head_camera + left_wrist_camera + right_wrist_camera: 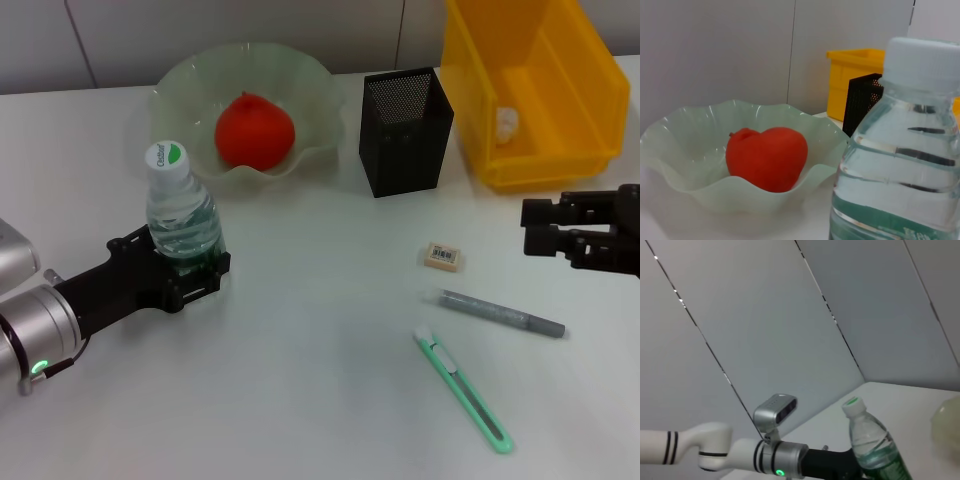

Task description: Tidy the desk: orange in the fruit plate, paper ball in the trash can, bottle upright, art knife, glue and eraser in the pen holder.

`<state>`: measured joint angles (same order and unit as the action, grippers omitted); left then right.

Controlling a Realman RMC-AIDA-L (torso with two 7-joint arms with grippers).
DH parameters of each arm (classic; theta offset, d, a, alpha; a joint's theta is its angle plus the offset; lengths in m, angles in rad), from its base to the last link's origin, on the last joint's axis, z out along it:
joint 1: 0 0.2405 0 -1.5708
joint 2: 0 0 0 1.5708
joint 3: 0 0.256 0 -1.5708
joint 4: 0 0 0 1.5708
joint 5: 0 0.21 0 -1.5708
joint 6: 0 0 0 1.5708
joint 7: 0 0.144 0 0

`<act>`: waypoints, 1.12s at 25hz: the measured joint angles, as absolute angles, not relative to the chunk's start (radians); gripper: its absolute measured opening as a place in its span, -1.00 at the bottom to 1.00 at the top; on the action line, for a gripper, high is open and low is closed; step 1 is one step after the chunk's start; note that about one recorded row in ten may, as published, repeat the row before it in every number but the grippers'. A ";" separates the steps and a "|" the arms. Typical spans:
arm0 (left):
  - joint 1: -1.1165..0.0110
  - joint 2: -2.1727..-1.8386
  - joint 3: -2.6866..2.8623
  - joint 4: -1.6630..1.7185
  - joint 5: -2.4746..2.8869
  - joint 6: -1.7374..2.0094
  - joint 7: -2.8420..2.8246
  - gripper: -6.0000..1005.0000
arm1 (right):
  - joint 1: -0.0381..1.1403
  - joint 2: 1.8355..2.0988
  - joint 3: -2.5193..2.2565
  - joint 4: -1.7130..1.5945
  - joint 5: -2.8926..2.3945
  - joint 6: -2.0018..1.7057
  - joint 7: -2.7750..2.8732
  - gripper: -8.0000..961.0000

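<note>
Green art knife (465,391) lies flat; clear bottle (182,214) stands upright.

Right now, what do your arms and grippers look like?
My left arm is silver-grey and round, with a small green light near the wrist. In the right wrist view it looks white with two black stripes. The left gripper and right gripper are black and blocky.

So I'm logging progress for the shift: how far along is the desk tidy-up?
Done: the orange sits in the fruit plate, and the paper ball lies in the yellow trash can. In hand: the left gripper holds the upright bottle. Left: eraser, glue and art knife lie outside the pen holder. The right gripper hovers nearby.
</note>
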<state>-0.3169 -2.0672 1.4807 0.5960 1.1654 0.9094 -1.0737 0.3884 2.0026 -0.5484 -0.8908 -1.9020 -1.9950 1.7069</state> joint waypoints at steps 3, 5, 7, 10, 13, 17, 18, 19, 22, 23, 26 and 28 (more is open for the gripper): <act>-0.323 -2.066 1.480 0.586 1.165 0.909 -1.074 0.55 | 0.405 1.994 -0.553 -0.889 -1.909 -1.985 1.705 -0.06; -0.327 -2.066 1.480 0.579 1.165 0.910 -1.074 0.55 | 0.421 1.990 -0.564 -0.888 -1.915 -1.976 1.705 -0.06; -0.330 -2.066 1.480 0.573 1.165 0.912 -1.074 0.55 | 0.429 1.989 -0.570 -0.888 -1.919 -1.971 1.707 -0.06; -0.332 -2.066 1.481 0.569 1.165 0.914 -1.074 0.55 | 0.469 1.990 -0.599 -0.889 -1.956 -1.934 1.714 -0.06; -0.332 -2.066 1.482 0.569 1.166 0.916 -1.074 0.55 | 0.506 1.993 -0.612 -0.887 -1.981 -1.917 1.715 -0.05; -0.332 -2.066 1.482 0.566 1.166 0.917 -1.074 0.55 | 0.543 1.994 -0.641 -0.887 -1.987 -1.893 1.715 -0.05; -0.332 -2.066 1.482 0.561 1.166 0.917 -1.074 0.55 | 0.570 1.994 -0.664 -0.887 -1.987 -1.868 1.715 -0.05; -0.332 -2.066 1.482 0.561 1.166 0.917 -1.074 0.55 | 0.570 1.994 -0.664 -0.887 -1.987 -1.868 1.715 -0.05; -0.333 -2.066 1.482 0.559 1.167 0.917 -1.074 0.55 | 0.604 2.002 -0.702 -0.891 -1.987 -1.817 1.706 -0.05; -0.333 -2.066 1.482 0.559 1.167 0.917 -1.074 0.55 | 0.630 2.007 -0.735 -0.890 -1.987 -1.775 1.687 -0.05; -0.333 -2.066 1.482 0.558 1.167 0.917 -1.074 0.55 | 0.663 2.017 -0.766 -0.875 -1.984 -1.730 1.642 -0.05; -0.333 -2.066 1.482 0.558 1.167 0.917 -1.074 0.55 | 0.688 2.030 -0.783 -0.863 -1.985 -1.697 1.614 -0.04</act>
<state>-0.3329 -2.0662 1.4819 0.5581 1.1674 0.9174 -1.0738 0.6878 2.0297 -0.7828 -0.8634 -1.9854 -1.6971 1.6139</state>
